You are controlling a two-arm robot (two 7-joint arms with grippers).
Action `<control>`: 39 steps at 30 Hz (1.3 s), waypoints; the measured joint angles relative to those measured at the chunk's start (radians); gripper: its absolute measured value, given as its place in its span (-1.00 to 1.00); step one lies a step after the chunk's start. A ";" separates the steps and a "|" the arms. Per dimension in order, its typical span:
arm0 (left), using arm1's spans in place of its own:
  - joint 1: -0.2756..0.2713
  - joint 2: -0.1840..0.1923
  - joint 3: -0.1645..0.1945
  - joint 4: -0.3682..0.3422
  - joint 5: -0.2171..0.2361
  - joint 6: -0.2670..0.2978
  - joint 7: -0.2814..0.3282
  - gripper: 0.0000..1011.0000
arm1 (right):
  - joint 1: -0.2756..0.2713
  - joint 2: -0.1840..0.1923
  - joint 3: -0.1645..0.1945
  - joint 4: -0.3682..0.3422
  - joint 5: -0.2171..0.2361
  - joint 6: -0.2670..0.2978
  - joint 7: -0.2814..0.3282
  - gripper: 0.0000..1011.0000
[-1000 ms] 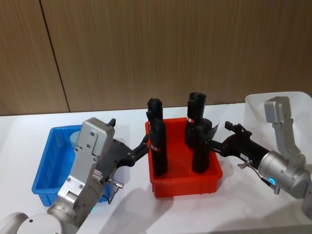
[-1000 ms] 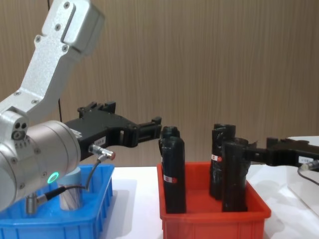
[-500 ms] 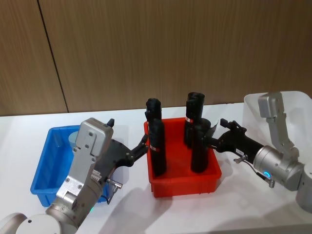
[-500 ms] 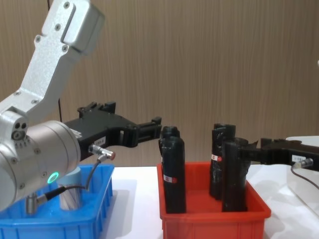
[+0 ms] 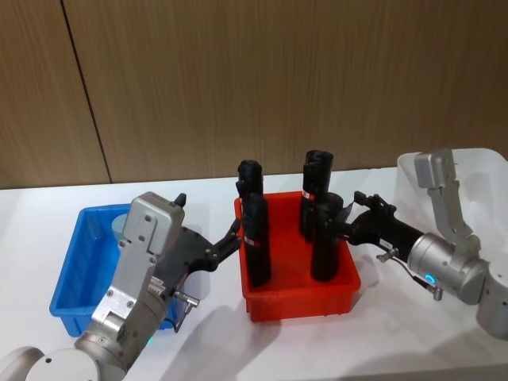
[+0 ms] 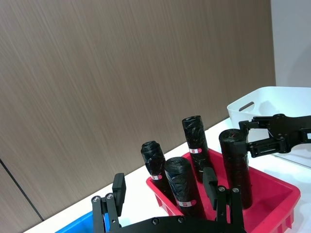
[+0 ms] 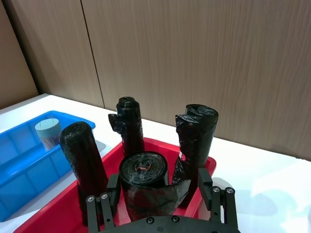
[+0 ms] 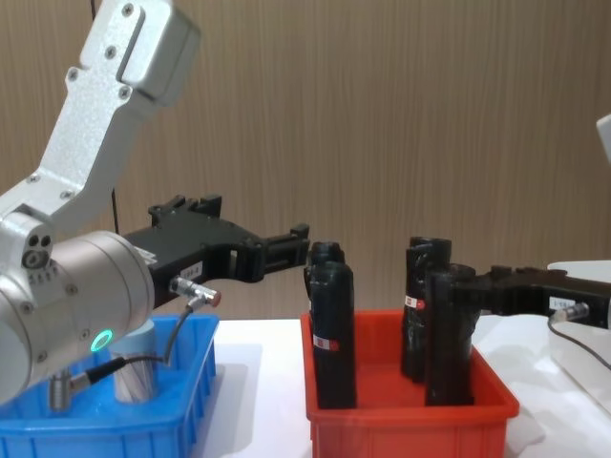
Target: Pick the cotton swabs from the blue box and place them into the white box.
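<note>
Since a second ago the right hand (image 5: 341, 225) has pushed further in toward the red bin (image 5: 300, 295), and its fingers now stand apart on either side of the top of the front right black roll (image 5: 323, 238); whether they touch the roll I cannot tell. Meanwhile the left hand (image 5: 235, 235) has stayed where it was.

One jar of cotton swabs (image 8: 136, 364) stands upright in the blue box (image 5: 76, 272), at its far end, its pale lid (image 7: 47, 128) showing over the rim in the right wrist view. This blue box sits on the white bench (image 5: 317, 349) at the robot's left. Above the box's near right corner the left arm (image 5: 139, 274) reaches forward, and the left hand hangs in the air between the blue box and the red bin, fingers apart and holding nothing, close to the front left black roll (image 5: 255, 238).

Just beside the blue box stands the red bin, in the middle of the bench, with four black wrapped rolls upright in it: two in front and two behind (image 5: 317, 186). Farther right, at the bench's far right edge, is the white box (image 5: 484, 171), well apart from the jar. In front of the white box lies the right arm (image 5: 452, 262), reaching leftward to the bin.
</note>
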 joint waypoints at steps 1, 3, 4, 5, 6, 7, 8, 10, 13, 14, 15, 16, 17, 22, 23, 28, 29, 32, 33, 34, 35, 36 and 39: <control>0.000 0.000 0.000 0.000 0.000 0.000 0.000 0.99 | 0.007 -0.002 -0.001 0.012 -0.001 -0.005 0.002 0.98; 0.000 0.000 0.000 0.000 0.000 0.000 0.000 0.99 | 0.017 -0.006 -0.003 0.028 -0.002 -0.011 0.006 0.98; 0.000 0.000 0.000 0.000 0.000 0.000 0.000 0.99 | 0.017 -0.006 -0.003 0.028 -0.002 -0.011 0.006 0.98; 0.000 0.000 0.000 0.000 0.000 0.000 0.000 0.99 | 0.025 -0.008 -0.004 0.041 -0.004 -0.015 0.008 0.98; 0.000 0.000 0.000 0.000 0.000 0.000 0.000 0.99 | 0.029 -0.010 -0.005 0.047 -0.005 -0.017 0.008 0.98; 0.000 0.000 0.000 0.000 0.000 0.000 0.000 0.99 | 0.036 -0.012 -0.006 0.060 -0.006 -0.021 0.010 0.98; 0.000 0.000 0.000 0.000 0.000 0.000 0.000 0.99 | 0.041 -0.014 -0.007 0.068 -0.007 -0.024 0.012 0.98; 0.000 0.000 0.000 0.000 0.000 0.000 0.000 0.99 | 0.052 -0.018 -0.009 0.086 -0.007 -0.031 0.016 0.98; 0.000 0.000 0.000 0.000 0.000 0.000 0.000 0.99 | 0.064 -0.023 -0.012 0.106 -0.008 -0.038 0.020 0.98; 0.000 0.000 0.000 0.000 0.000 0.000 0.000 0.99 | 0.071 -0.026 -0.013 0.116 -0.008 -0.042 0.024 0.98; 0.000 0.000 0.000 0.000 0.000 0.000 0.000 0.99 | 0.075 -0.027 -0.014 0.124 -0.008 -0.044 0.025 0.98; 0.000 0.000 0.000 0.000 0.000 0.000 0.000 0.99 | 0.079 -0.029 -0.015 0.131 -0.008 -0.046 0.027 0.97; 0.000 0.000 0.000 0.000 0.000 0.000 0.000 0.99 | 0.088 -0.032 -0.017 0.146 -0.008 -0.051 0.032 0.92; 0.000 0.000 0.000 0.000 0.000 0.000 0.000 0.99 | 0.113 -0.042 -0.023 0.191 -0.008 -0.067 0.044 0.66; 0.000 0.000 0.000 0.000 0.000 0.000 0.000 0.99 | 0.115 -0.043 -0.024 0.195 -0.008 -0.069 0.046 0.66; 0.000 0.000 0.000 0.000 0.000 0.000 0.000 0.99 | 0.141 -0.053 -0.031 0.243 -0.008 -0.084 0.061 0.34; 0.000 0.000 0.000 0.000 0.000 0.000 0.000 0.99 | 0.148 -0.056 -0.033 0.254 -0.009 -0.088 0.065 0.29; 0.000 0.000 0.000 0.000 0.000 0.000 0.000 0.99 | 0.156 -0.059 -0.036 0.268 -0.010 -0.093 0.071 0.12; 0.000 0.000 0.000 0.000 0.000 0.000 0.000 0.99 | 0.158 -0.060 -0.037 0.272 -0.010 -0.094 0.073 0.11; 0.000 0.000 0.000 0.000 0.000 0.000 0.000 0.99 | 0.162 -0.061 -0.038 0.277 -0.011 -0.096 0.077 0.10; 0.000 0.000 0.000 0.000 0.000 0.000 0.000 0.99 | 0.163 -0.062 -0.039 0.278 -0.011 -0.097 0.078 0.08; 0.000 0.000 0.000 0.000 0.000 0.000 0.000 0.99 | 0.164 -0.062 -0.040 0.279 -0.011 -0.097 0.079 0.07; 0.000 0.000 0.000 0.000 0.000 0.000 0.000 0.99 | 0.163 -0.062 -0.040 0.270 -0.012 -0.097 0.080 0.07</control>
